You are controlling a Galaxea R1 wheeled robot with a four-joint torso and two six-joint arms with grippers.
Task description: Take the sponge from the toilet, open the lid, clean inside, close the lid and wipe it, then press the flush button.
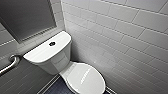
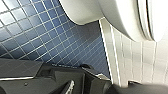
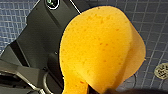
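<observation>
In your head view, a metal grab bar point(image 1: 10, 64) crosses the grey wall at the far left edge, and a dark framed panel point(image 1: 26, 17) hangs above it in the upper left. Just right of the bar stands the toilet point(image 1: 56, 60), left of centre. Its flush button point(image 1: 52, 43) sits in the middle of the flat tank top, and the lid point(image 1: 86, 78) lies shut over the bowl at lower centre. A strip of dark blue floor point(image 1: 58, 88) shows along the lower edge, and the white tiled wall point(image 1: 125, 37) takes up the right half of the frame. Your left wrist camera looks across the blue mosaic floor to the white underside of the bowl point(image 2: 120, 17) and the pale wall tiles beside it. You cannot tell whether the left gripper point(image 2: 82, 82) is clenched or released. In your right wrist view, the right gripper point(image 3: 105, 90) is grasping the sponge point(image 3: 100, 47). The sponge is pinched at one end and bowed into a curve above the blue tiles, near a round floor drain point(image 3: 162, 70).
</observation>
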